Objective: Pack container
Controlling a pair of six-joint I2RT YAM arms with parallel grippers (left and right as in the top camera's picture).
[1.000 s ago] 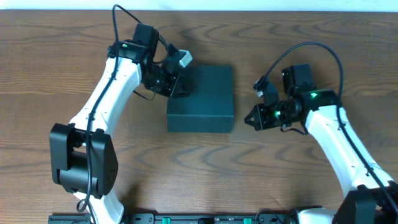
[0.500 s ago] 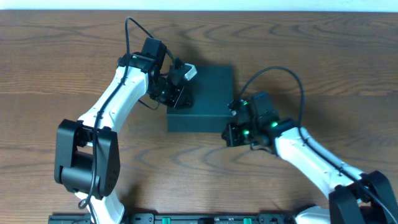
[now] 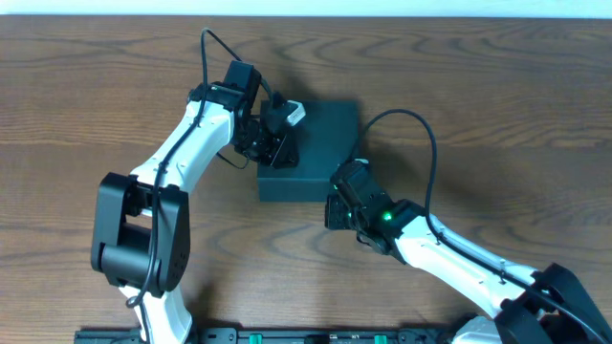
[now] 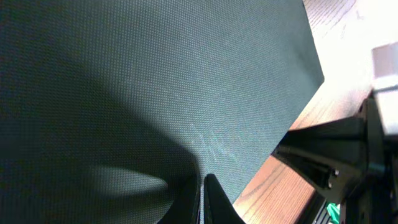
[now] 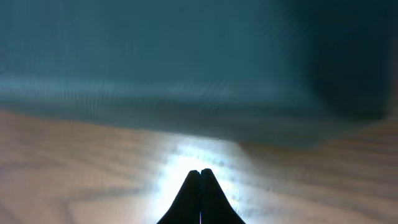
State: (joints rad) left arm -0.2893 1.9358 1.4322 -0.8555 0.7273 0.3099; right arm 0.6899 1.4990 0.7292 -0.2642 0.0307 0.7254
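Both tools are closed, with nothing held. Seen from its own wrist, the right tool (image 5: 200,186) shows two dark tips pressed into one point above the bench (image 5: 74,168). It aims at the container (image 5: 155,62), whose side wall fills the upper frame as a blur with no sharp edge, so whether the tips touch it cannot be told. From overhead the container (image 3: 320,143) sits mid-bench with its lid down, and the right tool (image 3: 332,203) lies just beside its near right corner, fingers hidden under the wrist. The left tool (image 3: 279,145) hangs over the lid's left edge. In its wrist view the fingers (image 4: 214,202) meet on or just above the lid, and the teal surface fills most of the frame. A black mechanical shape (image 4: 323,149) at the right edge is too cropped to name. A black cable (image 3: 426,143) loops above the right arm.
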